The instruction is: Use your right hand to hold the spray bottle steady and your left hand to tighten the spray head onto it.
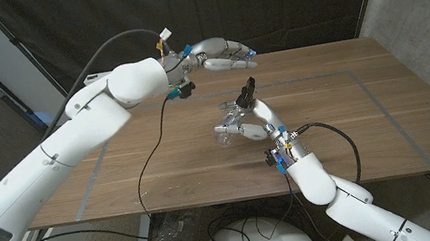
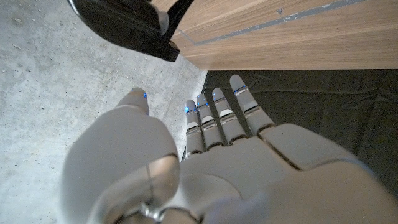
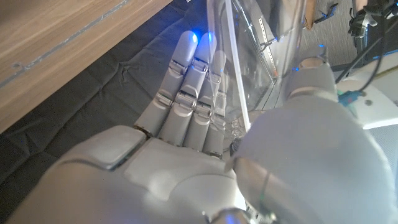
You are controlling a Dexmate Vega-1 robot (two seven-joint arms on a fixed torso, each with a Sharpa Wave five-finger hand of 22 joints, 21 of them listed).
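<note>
Here, in the head view, the right hand (image 1: 244, 124) grips the clear spray bottle (image 1: 228, 133) near the middle of the wooden table (image 1: 354, 115), its black spray head (image 1: 245, 93) pointing up. The left hand (image 1: 220, 55) hovers above and apart, fingers extended, holding nothing. The left wrist view shows those fingers (image 2: 221, 121) straight, the spray head (image 2: 127, 28) beyond them. The right wrist view shows fingers (image 3: 189, 87) wrapped around the bottle (image 3: 261, 56).
</note>
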